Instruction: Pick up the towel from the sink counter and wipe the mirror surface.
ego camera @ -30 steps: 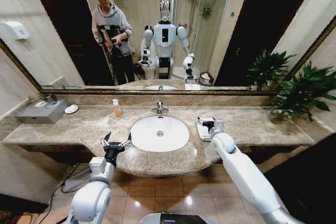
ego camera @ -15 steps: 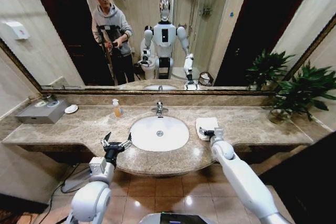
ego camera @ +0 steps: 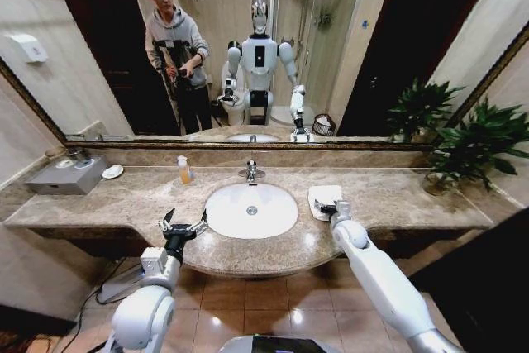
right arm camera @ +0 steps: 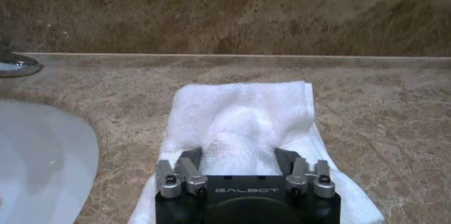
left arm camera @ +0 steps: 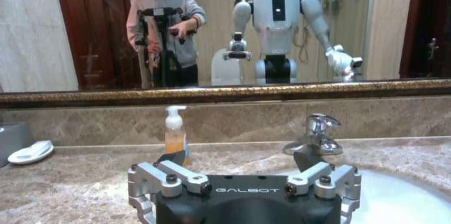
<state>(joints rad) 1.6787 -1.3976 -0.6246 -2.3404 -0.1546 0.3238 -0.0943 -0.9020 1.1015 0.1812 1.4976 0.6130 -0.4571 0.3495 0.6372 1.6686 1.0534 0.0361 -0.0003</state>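
Observation:
The white towel (ego camera: 324, 196) lies on the sink counter (ego camera: 397, 197), just right of the oval basin (ego camera: 251, 210). My right gripper (ego camera: 328, 207) is down on the towel's near edge. In the right wrist view the towel (right arm camera: 243, 102) is bunched into a raised fold between the fingers, and the right gripper (right arm camera: 238, 155) is starting to close on it. My left gripper (ego camera: 183, 225) hovers open at the counter's front edge, left of the basin; the left wrist view shows this open gripper (left arm camera: 240, 160) facing the mirror (left arm camera: 282, 23). The mirror (ego camera: 372, 39) spans the wall behind the counter.
A chrome tap (ego camera: 251, 172) stands behind the basin, with a soap bottle (ego camera: 183, 169) to its left. A white soap dish (ego camera: 112, 171) and a grey box (ego camera: 66, 175) sit at the far left. A potted plant (ego camera: 475, 150) is at the far right.
My right gripper has come down onto the towel, and more of the towel shows beyond it, lying flatter. The left arm has not moved.

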